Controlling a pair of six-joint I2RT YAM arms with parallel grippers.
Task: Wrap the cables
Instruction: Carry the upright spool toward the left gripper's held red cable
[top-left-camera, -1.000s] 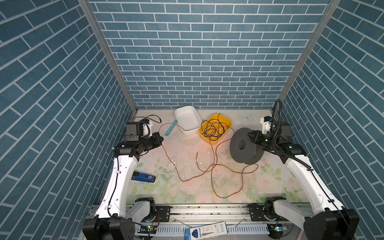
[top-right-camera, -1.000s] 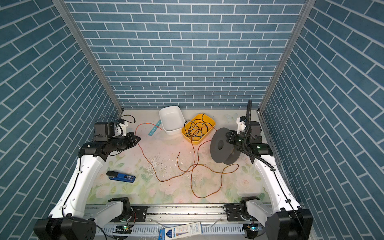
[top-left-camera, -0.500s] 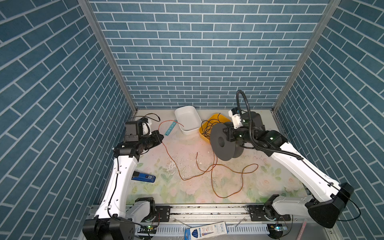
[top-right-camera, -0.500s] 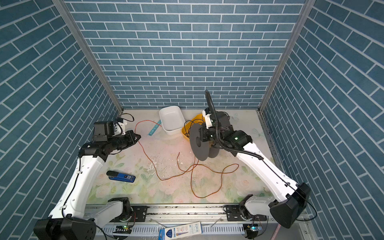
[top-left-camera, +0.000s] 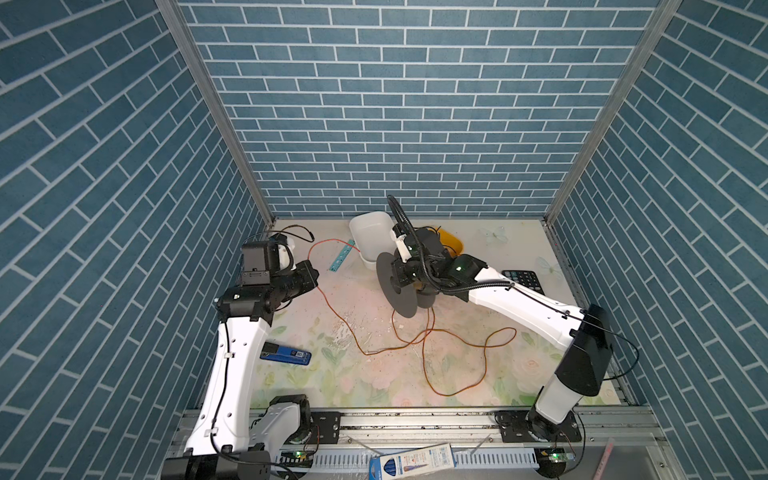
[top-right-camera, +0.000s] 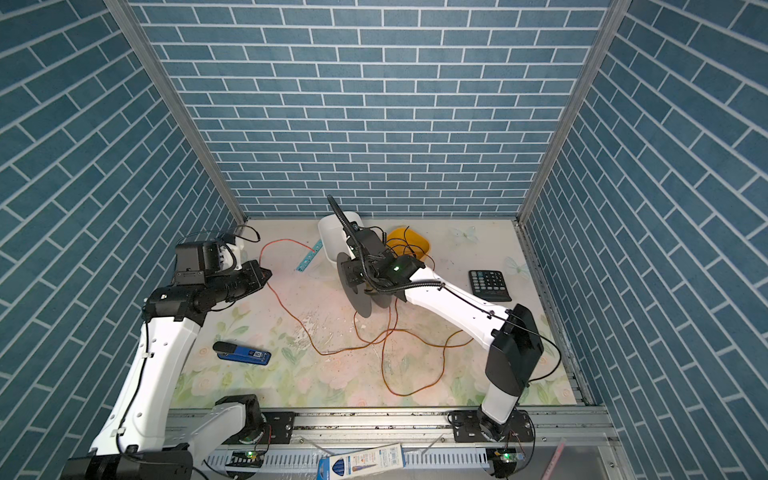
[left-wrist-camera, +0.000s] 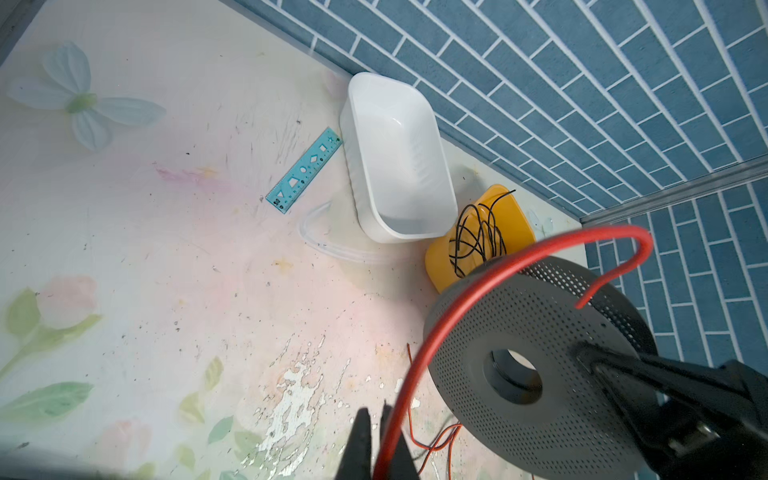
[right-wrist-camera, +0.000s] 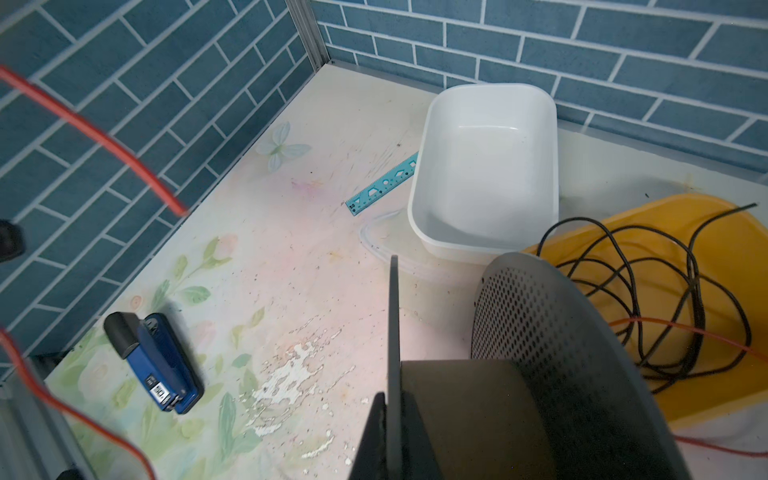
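Cables (left-wrist-camera: 611, 231) loop across the bench (top-left-camera: 374, 386), pinched in the left end effector (left-wrist-camera: 376, 419); right end effector (right-wrist-camera: 392, 399) clamps the grey spool (right-wrist-camera: 540, 332) by its flange.

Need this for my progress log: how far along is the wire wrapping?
Done: nothing wound; the spool hub looks bare. In hand: left gripper pinches the orange wire near its end, right gripper clamps the spool's flange. Left: nearly all the wire, lying in loose loops on the table.

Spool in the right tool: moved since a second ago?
Yes. The spool, clamped in the right tool, has swung left in both top views: from right of the yellow bowl to just in front of the white tub.
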